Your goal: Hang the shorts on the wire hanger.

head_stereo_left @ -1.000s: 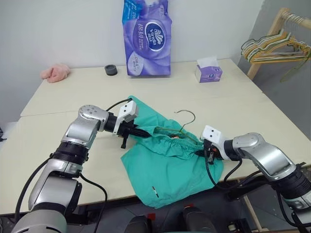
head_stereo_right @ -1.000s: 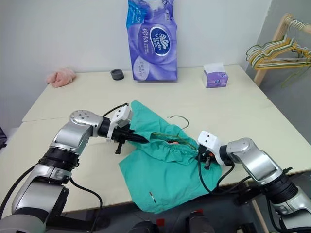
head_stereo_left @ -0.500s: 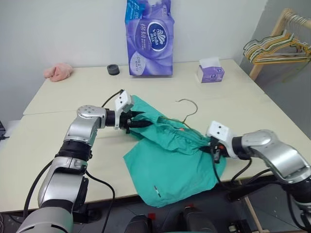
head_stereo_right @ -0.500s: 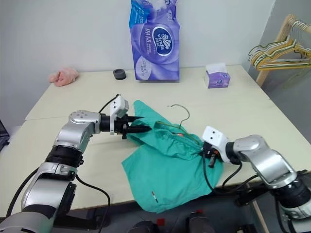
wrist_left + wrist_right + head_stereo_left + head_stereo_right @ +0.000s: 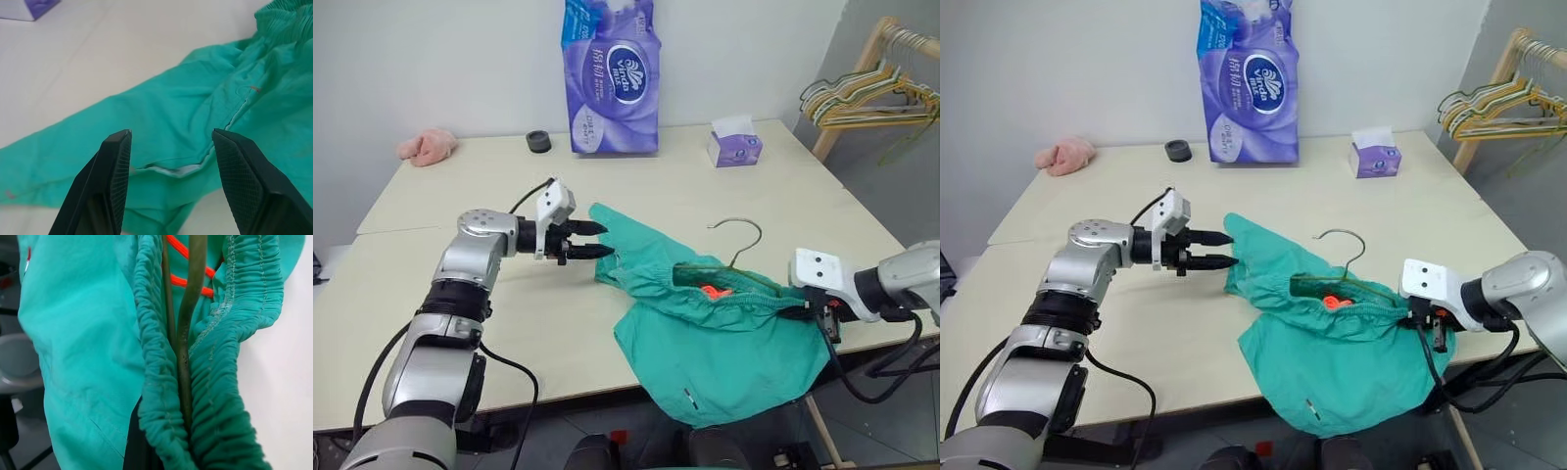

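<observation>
Two end effectors work at opposite ends of the shorts (image 5: 724, 333), which lie near the front edge of the counter (image 5: 460, 313), one leg hanging over that edge. The left end effector (image 5: 592, 240) hovers just beside the upper-left corner of the shorts, its black fingers (image 5: 115, 181) spread apart and empty, with the teal cloth lying between and beyond them in the left wrist view. The right end effector (image 5: 1427, 321) is clenched on the gathered waistband at the right side of the shorts, pinching the wire hanger (image 5: 736, 247) together with the fabric; the right wrist view shows the olive wire running inside the waistband fold beside an orange drawstring (image 5: 188, 264). The hanger's body sits inside the waistband opening and its curved hook rises clear above the shorts. Well behind the shorts stand a purple tissue pack (image 5: 612, 78), a small tissue box (image 5: 734, 147), a black ring (image 5: 537, 142) and a pink cloth (image 5: 426, 146).
</observation>
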